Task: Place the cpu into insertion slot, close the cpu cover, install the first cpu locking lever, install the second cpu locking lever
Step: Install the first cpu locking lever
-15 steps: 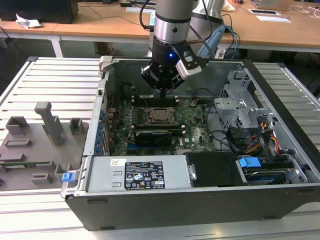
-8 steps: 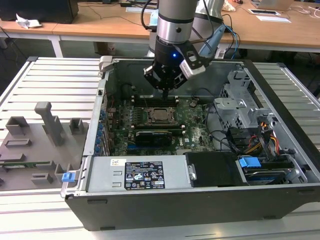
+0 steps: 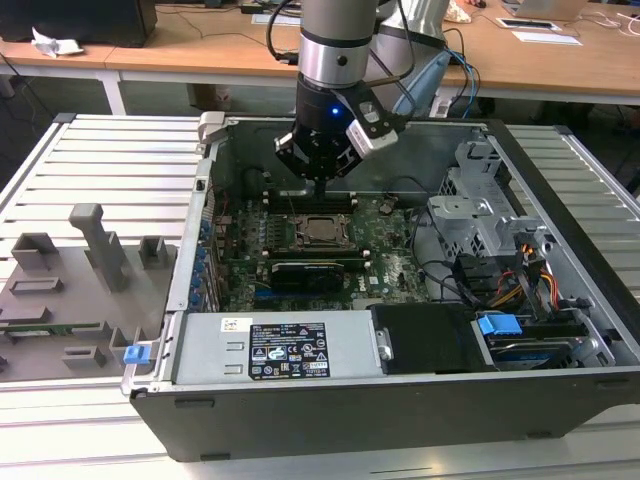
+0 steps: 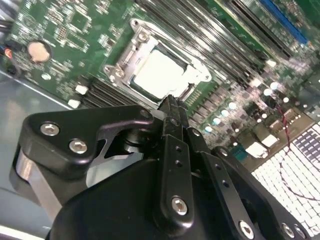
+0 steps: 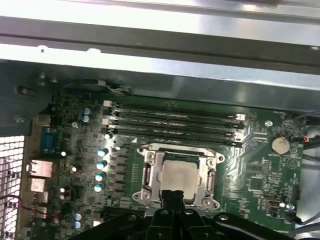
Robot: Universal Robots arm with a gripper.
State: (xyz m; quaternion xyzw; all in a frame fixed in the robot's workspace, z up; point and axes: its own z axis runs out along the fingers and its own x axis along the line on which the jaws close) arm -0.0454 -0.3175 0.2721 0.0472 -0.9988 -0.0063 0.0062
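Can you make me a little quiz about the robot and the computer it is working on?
1. True or false: the cpu sits inside the window of the closed cpu cover.
2. The tool is nearest to: A) the cpu cover, B) the blue drive tab, C) the grey holder plate outside the case.
3. Fill in: the tool's fingers are ____ (open or shut).
Key: 1 true; 2 A; 3 shut.

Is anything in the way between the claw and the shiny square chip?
Nothing visible. The claw hangs just above one edge of the cpu, which lies flat with the cpu cover framing it.
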